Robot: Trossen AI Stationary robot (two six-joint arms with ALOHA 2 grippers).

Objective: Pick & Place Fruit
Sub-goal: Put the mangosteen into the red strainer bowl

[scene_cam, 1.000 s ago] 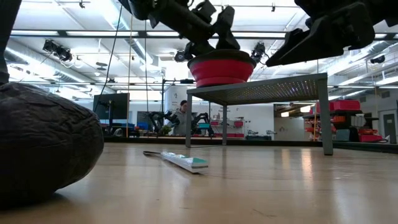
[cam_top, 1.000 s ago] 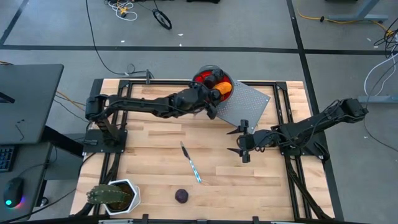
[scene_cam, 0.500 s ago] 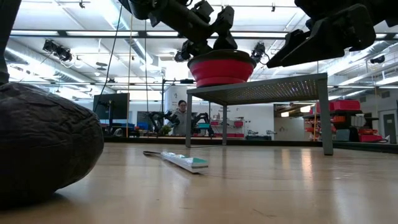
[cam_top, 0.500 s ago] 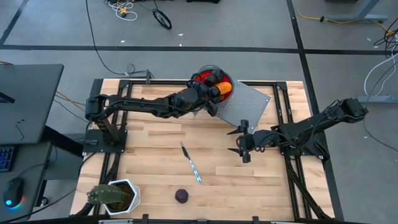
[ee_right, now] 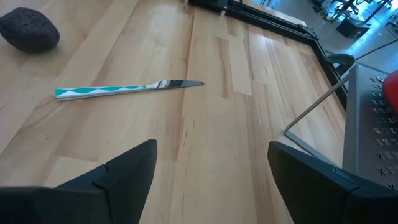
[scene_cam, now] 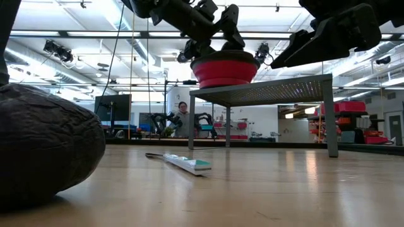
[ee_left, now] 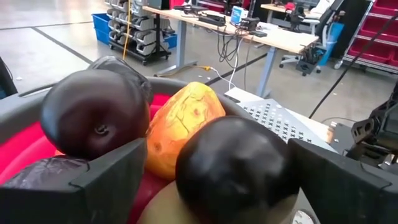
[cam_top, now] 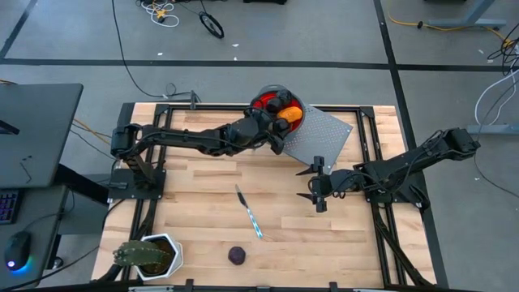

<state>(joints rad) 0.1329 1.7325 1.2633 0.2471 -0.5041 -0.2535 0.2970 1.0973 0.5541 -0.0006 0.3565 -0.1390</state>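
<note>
Looks nearly done: the red bowl (cam_top: 276, 108) on the metal stand (cam_top: 323, 134) is heaped with fruit (ee_left: 180, 134), the left gripper (cam_top: 276, 122) sits over it with fingers apart around a dark fruit (ee_left: 233, 165), while the right gripper (cam_top: 311, 184) waits spread wide near the stand, one purple fruit (cam_top: 236, 255) left beyond the knife (cam_top: 250, 212).
</note>
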